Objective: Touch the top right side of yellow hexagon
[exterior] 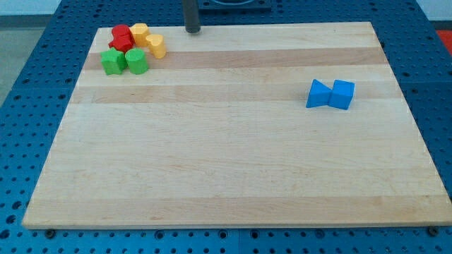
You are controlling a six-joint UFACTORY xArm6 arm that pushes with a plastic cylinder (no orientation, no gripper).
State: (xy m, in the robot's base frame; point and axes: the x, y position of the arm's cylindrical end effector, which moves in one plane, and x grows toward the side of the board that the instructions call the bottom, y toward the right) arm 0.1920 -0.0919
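At the far edge of the wooden board, my tip rests just short of the cluster of blocks packed into the far-left corner. The rod carries no gripper, so there is nothing to open or close; only its blunt lower end works here.

The target, the yellow hexagon, sits at the cluster's right flank, down and to the view's left of my tip, near but not touching. Its top right side is the face turned toward the rod, so the approach looks open, with no block between the two.

A second yellow block, a heart, touches the hexagon on the lower right. Behind them lie a red block, a green star-like block and a green rounded block, all pressed together. A hard push would likely shove the hexagon into these neighbours.

Toward the right edge, a blue triangle and a blue cube stand touching, well apart from the action.
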